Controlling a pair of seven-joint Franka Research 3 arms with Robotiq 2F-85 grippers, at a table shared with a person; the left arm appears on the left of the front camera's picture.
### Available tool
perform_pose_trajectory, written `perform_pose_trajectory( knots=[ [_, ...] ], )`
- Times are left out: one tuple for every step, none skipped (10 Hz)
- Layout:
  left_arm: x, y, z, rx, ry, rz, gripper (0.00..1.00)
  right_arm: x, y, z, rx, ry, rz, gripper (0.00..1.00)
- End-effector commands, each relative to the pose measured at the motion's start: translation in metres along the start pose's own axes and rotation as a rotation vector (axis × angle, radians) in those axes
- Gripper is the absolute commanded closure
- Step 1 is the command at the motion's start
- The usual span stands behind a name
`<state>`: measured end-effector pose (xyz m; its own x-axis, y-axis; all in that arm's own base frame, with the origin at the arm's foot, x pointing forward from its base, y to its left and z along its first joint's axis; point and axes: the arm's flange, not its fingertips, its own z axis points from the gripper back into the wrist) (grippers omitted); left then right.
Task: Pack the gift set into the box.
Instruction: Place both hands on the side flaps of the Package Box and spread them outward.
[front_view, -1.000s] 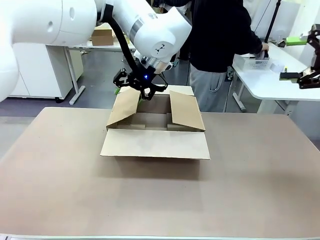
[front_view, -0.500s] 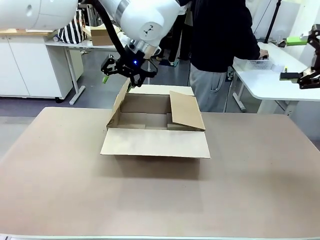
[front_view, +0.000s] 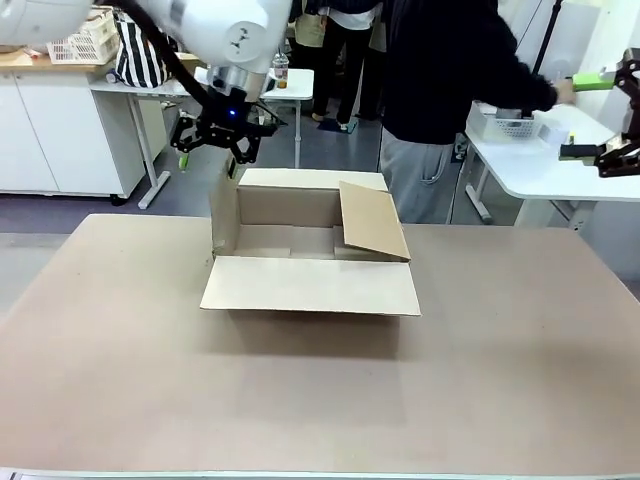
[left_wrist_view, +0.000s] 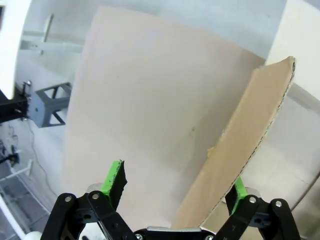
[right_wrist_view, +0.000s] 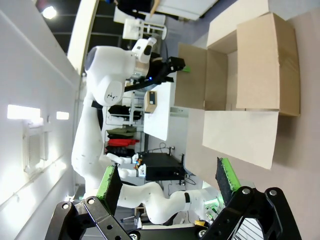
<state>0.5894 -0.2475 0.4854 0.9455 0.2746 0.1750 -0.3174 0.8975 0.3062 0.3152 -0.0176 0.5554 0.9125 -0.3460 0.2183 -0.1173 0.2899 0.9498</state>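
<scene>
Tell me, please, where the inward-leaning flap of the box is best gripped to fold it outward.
Probably the flap by its free edge, which hangs over the opening of the box. It is a thin sheet hinged on the right wall, so come from above, one finger on each face.

1. Your L arm (front_view: 232, 35) comes in from the upper left of the front view, wrist bent downward.
2. L gripper (front_view: 207, 165) hangs fingers-down, jaws spread wide. On the L wrist cam its green pads (left_wrist_view: 113, 177) sit well apart.
3. R gripper (front_view: 585, 115) is at the far right edge of the front view, held high, fingers pointing sideways toward picture left, jaws apart.
4. On the R wrist cam, its fingers (right_wrist_view: 110, 184) are spread wide and the view is rolled sideways. You see the L arm farther off, elbow raised.
</scene>
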Motion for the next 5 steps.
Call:
perform_pose_trajectory(
  knots=[
    [-0.01, 0.042, -0.027, -0.109, 0.039, 0.005, 0.0, 0.002, 0.0, -0.003, 0.028, -0.008, 0.023, 0.0],
    [-0.007, 0.06, -0.035, -0.161, 0.061, 0.013, 0.0, 0.002, 0.0, -0.003, 0.028, -0.008, 0.023, 0.0],
    [-0.005, 0.075, -0.043, -0.217, 0.079, 0.014, 0.0, 0.002, 0.0, -0.003, 0.028, -0.008, 0.023, 0.0],
    [-0.004, 0.087, -0.051, -0.277, 0.092, 0.005, 0.0, 0.002, 0.0, -0.003, 0.028, -0.008, 0.023, 0.0],
    [-0.001, 0.097, -0.061, -0.377, 0.102, -0.028, 0.0, 0.002, 0.0, -0.003, 0.028, -0.008, 0.023, 0.0]
  ],
)
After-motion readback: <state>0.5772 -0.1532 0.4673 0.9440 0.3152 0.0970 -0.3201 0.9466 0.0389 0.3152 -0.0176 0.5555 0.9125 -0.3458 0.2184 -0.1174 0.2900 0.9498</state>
